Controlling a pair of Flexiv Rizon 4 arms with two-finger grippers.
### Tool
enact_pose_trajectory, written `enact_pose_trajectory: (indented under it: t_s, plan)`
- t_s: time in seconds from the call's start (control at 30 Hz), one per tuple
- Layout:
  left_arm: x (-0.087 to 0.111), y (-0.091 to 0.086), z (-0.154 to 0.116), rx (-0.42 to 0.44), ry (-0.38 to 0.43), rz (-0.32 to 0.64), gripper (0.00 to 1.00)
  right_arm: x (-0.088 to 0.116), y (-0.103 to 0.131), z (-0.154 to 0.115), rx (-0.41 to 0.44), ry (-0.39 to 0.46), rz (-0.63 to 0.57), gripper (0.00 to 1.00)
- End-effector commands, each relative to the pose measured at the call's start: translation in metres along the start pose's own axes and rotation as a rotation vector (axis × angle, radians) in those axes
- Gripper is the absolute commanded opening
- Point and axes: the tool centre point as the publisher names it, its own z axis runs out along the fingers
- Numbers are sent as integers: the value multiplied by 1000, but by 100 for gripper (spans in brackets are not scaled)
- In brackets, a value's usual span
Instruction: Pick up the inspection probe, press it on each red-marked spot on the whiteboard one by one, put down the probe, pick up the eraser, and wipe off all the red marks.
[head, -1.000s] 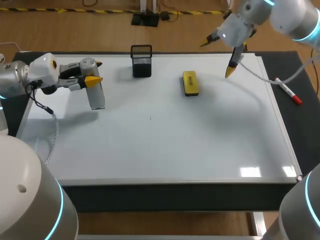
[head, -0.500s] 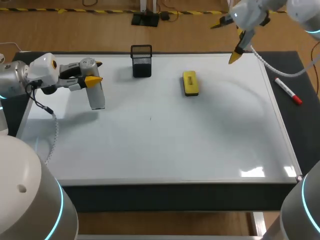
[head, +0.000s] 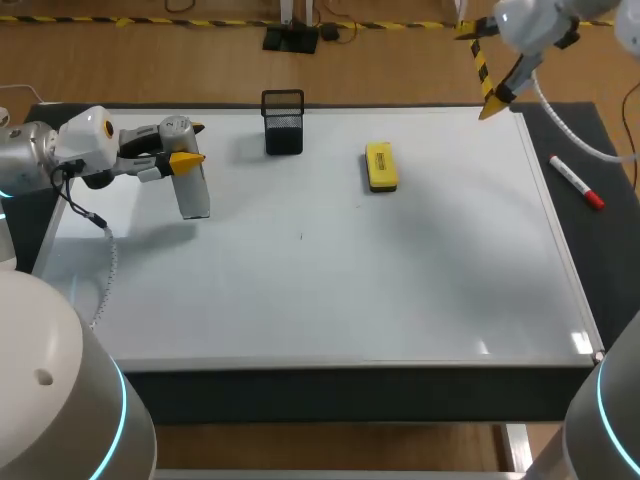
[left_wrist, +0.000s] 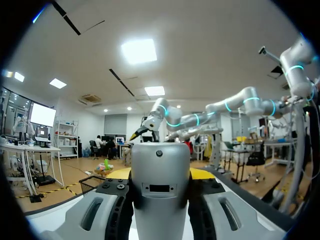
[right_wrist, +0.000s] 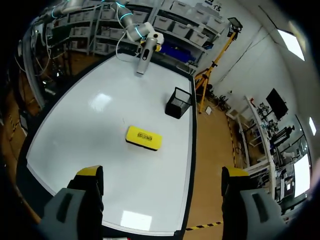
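Grips the probe (head: 194, 196) with the left gripper (head: 189, 144) near the whiteboard's (head: 400, 290) far left corner.
Holds the right gripper (right_wrist: 162, 175) spread wide above the far right corner, with the eraser (head: 380, 166) flat near the far edge, between a mesh cup (head: 283, 126) and that corner.

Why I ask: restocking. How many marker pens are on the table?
1: a white, red-capped marker pen on the dark mat right of the whiteboard; none seems hidden.

Your head camera looks down from high behind on the whole whiteboard (head: 320, 290), your left wrist camera sits close behind the probe (left_wrist: 160, 185) looking flat across, and your right wrist camera looks down from high, sharing the eraser (head: 380, 166) with the head view.
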Motion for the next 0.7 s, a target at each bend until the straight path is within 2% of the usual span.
enact_pose_trajectory:
  t_s: [0.03, 0.57, 0.7]
  plan:
    - [0, -1, 0, 0, 1, 1, 0, 5, 1, -3, 4, -16, -2, 100]
    - [0, -1, 0, 0, 1, 1, 0, 5, 1, -3, 4, -16, -2, 100]
    - [-11, 2, -1, 2, 10, -29, 0, 5, 1, -3, 4, -16, -2, 100]
